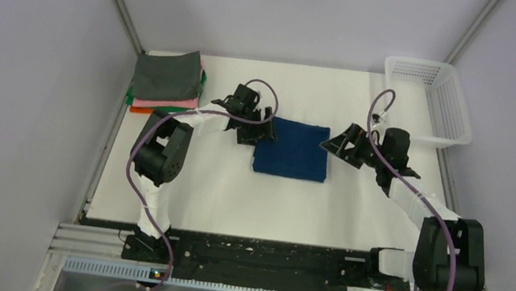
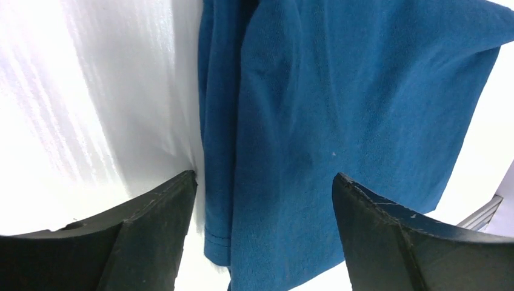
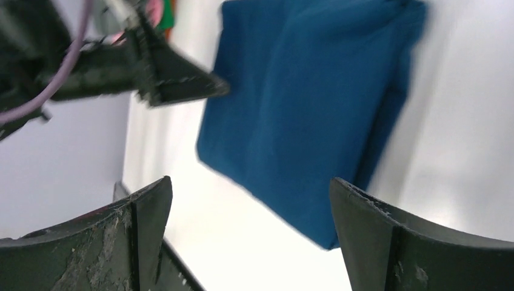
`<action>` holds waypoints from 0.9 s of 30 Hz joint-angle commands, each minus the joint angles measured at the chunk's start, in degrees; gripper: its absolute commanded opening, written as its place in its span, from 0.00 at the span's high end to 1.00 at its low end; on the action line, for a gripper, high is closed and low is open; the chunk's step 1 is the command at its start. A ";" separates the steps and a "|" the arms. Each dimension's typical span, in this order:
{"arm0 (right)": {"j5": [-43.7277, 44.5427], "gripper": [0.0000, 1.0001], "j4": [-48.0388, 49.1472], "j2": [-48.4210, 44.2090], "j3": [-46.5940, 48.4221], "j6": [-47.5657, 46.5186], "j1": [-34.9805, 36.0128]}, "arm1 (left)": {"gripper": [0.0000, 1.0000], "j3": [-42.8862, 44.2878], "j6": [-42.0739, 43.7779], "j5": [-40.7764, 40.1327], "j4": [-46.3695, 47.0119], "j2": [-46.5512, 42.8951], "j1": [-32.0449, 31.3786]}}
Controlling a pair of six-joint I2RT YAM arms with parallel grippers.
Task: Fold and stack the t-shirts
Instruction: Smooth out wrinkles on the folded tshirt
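The navy blue t-shirt [image 1: 292, 150] lies folded into a rectangle at the middle of the white table. It also shows in the left wrist view [image 2: 339, 121] and the right wrist view [image 3: 309, 103]. My left gripper [image 1: 257, 132] is open at the shirt's left edge, jaws spread over the hem, holding nothing. My right gripper [image 1: 335, 145] is open just off the shirt's right edge, empty. A stack of folded tees stands at the back left: grey [image 1: 167, 75] on top, then pink [image 1: 167, 104], green and orange [image 1: 146, 109].
A white plastic mesh basket [image 1: 430, 100] stands at the back right corner. Grey walls close in the table on both sides. The arm bases sit on a black rail [image 1: 264, 254] at the near edge.
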 commanded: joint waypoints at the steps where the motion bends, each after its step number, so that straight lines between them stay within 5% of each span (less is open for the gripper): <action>1: -10.03 0.01 9.54 -4.78 -4.04 3.38 4.91 | 0.16 -0.43 -0.59 -0.70 0.66 1.13 -0.38; 8: -6.13 0.01 18.68 2.62 -7.43 7.97 10.73 | 0.17 -2.36 -1.28 -3.78 -0.13 0.63 -1.79; 18: 4.46 0.01 16.04 16.36 -12.84 6.65 10.69 | 0.24 -4.04 -2.17 -4.12 0.51 2.62 -2.18; 27: 4.98 0.01 10.37 4.73 -9.82 5.89 10.67 | 0.55 -0.01 -3.07 -7.61 -2.36 7.28 -4.53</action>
